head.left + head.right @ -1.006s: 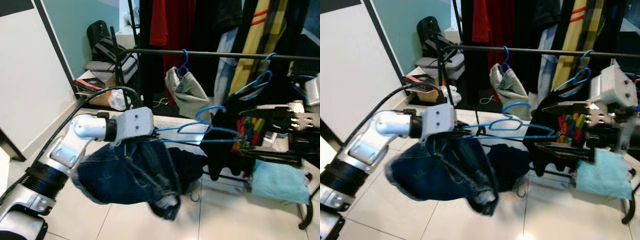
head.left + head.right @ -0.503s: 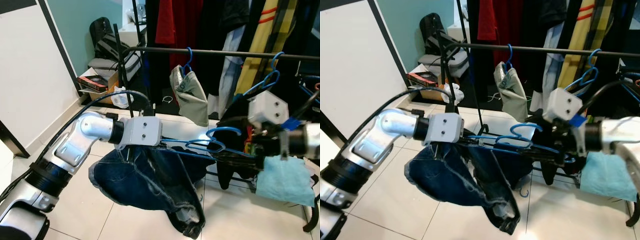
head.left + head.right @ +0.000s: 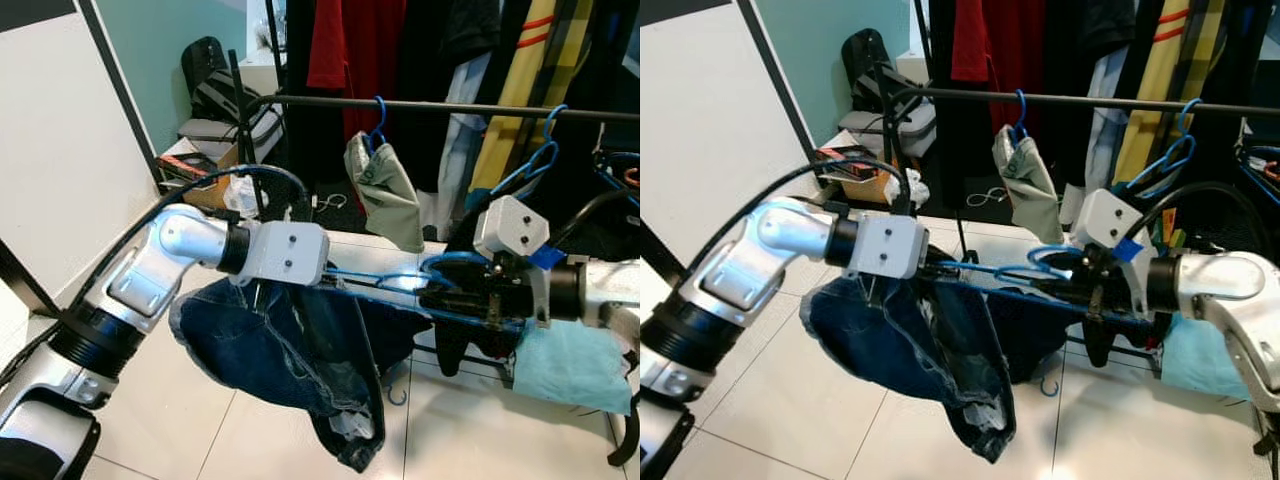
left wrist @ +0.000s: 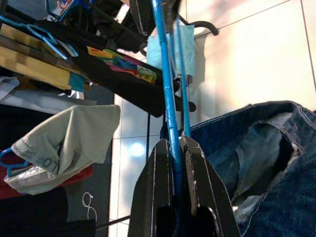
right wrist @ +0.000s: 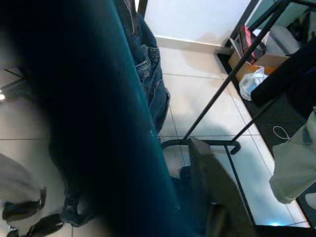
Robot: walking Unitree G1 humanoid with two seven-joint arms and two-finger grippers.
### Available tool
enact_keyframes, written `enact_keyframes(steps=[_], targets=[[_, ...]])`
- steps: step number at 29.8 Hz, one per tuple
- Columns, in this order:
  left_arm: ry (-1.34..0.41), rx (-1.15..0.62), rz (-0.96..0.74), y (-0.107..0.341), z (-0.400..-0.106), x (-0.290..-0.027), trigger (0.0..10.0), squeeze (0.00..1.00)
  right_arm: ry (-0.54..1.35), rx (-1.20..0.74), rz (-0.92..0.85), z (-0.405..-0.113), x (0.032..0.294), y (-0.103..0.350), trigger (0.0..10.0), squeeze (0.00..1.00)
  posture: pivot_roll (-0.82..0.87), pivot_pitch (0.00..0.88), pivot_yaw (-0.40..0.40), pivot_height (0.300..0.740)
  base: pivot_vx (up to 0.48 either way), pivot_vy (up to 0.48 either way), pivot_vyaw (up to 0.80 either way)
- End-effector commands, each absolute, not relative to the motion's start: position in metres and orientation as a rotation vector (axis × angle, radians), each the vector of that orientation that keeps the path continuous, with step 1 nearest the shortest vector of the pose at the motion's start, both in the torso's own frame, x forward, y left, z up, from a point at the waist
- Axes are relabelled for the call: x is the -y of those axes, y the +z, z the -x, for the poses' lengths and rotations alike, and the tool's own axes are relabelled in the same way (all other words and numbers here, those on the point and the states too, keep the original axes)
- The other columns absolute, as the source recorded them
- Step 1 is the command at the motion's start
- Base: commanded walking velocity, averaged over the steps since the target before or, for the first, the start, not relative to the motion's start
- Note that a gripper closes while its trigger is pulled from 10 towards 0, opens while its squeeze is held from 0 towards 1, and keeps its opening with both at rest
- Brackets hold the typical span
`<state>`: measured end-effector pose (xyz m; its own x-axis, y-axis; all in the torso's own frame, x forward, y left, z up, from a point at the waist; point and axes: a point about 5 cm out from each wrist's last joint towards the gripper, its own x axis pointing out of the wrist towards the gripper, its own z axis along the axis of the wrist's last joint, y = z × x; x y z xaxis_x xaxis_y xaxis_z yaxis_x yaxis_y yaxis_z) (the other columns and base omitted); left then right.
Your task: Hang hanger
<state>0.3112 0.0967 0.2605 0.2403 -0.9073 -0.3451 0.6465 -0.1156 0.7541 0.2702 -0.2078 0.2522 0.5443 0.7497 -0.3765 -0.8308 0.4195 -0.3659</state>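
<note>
Well below the clothes rail (image 3: 420, 105), the left gripper (image 4: 177, 148) was closed on the blue hanger (image 3: 395, 285) carrying jeans (image 3: 290, 350), the right gripper (image 3: 455, 293) was closed around its hook, and the heavy jeans could slide off when lifted.

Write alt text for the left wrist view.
The left gripper is shut on the blue hanger, whose thin bars run straight out from between its two black fingers. Dark blue jeans drape from the hanger over pale floor tiles; beyond hang a grey-green garment and other clothes.
</note>
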Motion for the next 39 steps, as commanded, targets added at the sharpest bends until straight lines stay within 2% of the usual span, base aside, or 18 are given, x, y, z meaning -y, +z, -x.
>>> enact_keyframes(steps=[1,14,16,23,26,29,31,32,34,38,39], targets=[[-1.346,0.367,-1.058,0.272,-0.31,-0.102,10.0,0.0,0.987,-0.155,0.551,-0.273,0.203,0.252,0.0,0.0,-0.16,0.0,0.106,0.74,0.0,0.0,0.0],[-1.344,0.416,-1.104,0.283,-0.312,-0.1,10.0,0.0,0.937,-0.073,0.491,-0.281,0.19,0.253,0.0,0.0,-0.16,0.0,0.105,0.74,0.0,0.0,0.0],[-1.286,0.462,-1.108,0.294,-0.317,-0.099,10.0,1.0,0.928,-0.014,0.454,-0.282,0.183,0.256,0.0,0.0,-0.15,0.0,0.108,0.74,0.0,0.0,0.0],[-1.191,0.551,-1.079,0.315,-0.322,-0.098,10.0,1.0,0.925,0.057,0.408,-0.283,0.176,0.263,0.0,0.0,-0.15,0.0,0.107,0.74,0.0,0.0,0.0],[-1.093,0.644,-1.03,0.337,-0.325,-0.099,10.0,1.0,0.927,0.095,0.386,-0.283,0.172,0.266,0.0,0.0,-0.14,0.0,0.109,0.74,0.0,0.0,0.0],[-1.093,0.644,-1.03,0.337,-0.325,-0.099,10.0,1.0,0.927,0.095,0.386,-0.283,0.172,0.266,0.0,0.0,-0.14,0.0,0.109,0.74,0.0,0.0,0.0],[-0.926,0.761,-0.939,0.367,-0.33,-0.107,10.0,1.0,0.924,0.141,0.35,-0.284,0.169,0.27,0.0,0.0,-0.13,0.0,0.118,0.74,0.0,0.0,0.0],[-0.926,0.761,-0.939,0.367,-0.33,-0.107,10.0,1.0,0.924,0.141,0.35,-0.284,0.169,0.27,0.0,0.0,-0.13,0.0,0.118,0.74,0.0,0.0,0.0],[-0.734,0.853,-0.788,0.394,-0.334,-0.124,10.0,1.0,0.908,0.197,0.31,-0.287,0.167,0.276,0.0,0.0,-0.13,0.0,0.124,0.74,0.0,0.0,0.0],[-0.666,0.871,-0.654,0.402,-0.336,-0.139,10.0,0.96,0.894,0.22,0.297,-0.288,0.167,0.28,0.0,0.0,-0.12,0.0,0.125,0.74,0.0,0.0,0.0],[-0.653,0.872,-0.558,0.403,-0.336,-0.148,10.0,0.0,0.888,0.229,0.294,-0.289,0.168,0.282,0.0,0.0,-0.12,0.0,0.125,0.74,0.0,0.0,0.0]])
